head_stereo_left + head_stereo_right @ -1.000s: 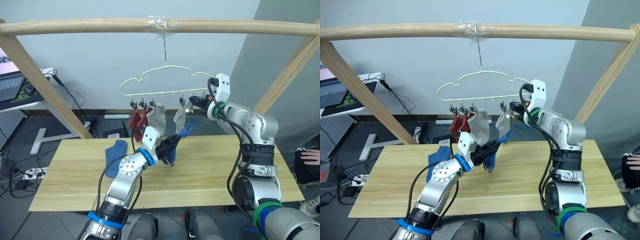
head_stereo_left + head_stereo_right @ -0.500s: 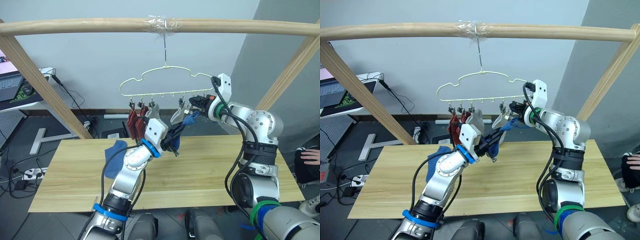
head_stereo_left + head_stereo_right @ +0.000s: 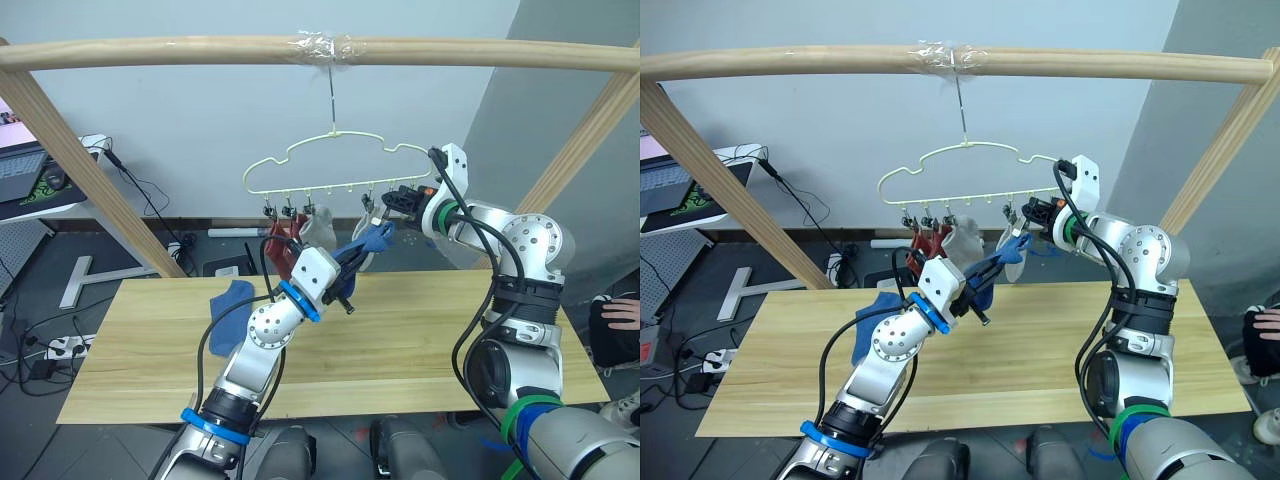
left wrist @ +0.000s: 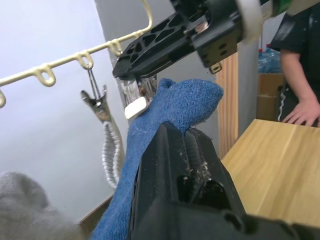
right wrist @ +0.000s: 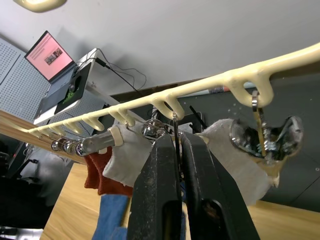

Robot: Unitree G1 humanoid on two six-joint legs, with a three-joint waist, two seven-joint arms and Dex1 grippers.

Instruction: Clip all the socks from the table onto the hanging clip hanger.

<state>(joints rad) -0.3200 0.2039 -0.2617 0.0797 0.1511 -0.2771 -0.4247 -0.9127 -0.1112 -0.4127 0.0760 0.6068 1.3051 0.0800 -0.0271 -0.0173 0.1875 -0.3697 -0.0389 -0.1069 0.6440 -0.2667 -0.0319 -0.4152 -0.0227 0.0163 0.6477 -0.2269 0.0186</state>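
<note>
Hanger: clip hanger (image 3: 330,160) carrying red and grey socks (image 3: 300,232).
Left gripper (image 3: 352,262): gripping blue sock (image 3: 368,240).
Right gripper (image 3: 392,201): squeezing a clip (image 5: 176,131).
Table (image 3: 420,330): bearing another blue sock (image 3: 232,298).

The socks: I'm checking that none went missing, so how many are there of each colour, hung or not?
Blue socks: 2
Light grey socks: 2
Brick red socks: 2
Total: 6

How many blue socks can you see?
2. One blue sock is held up by the left claw at the clip hanger, next to the right claw. The other blue sock lies on the table.
</note>
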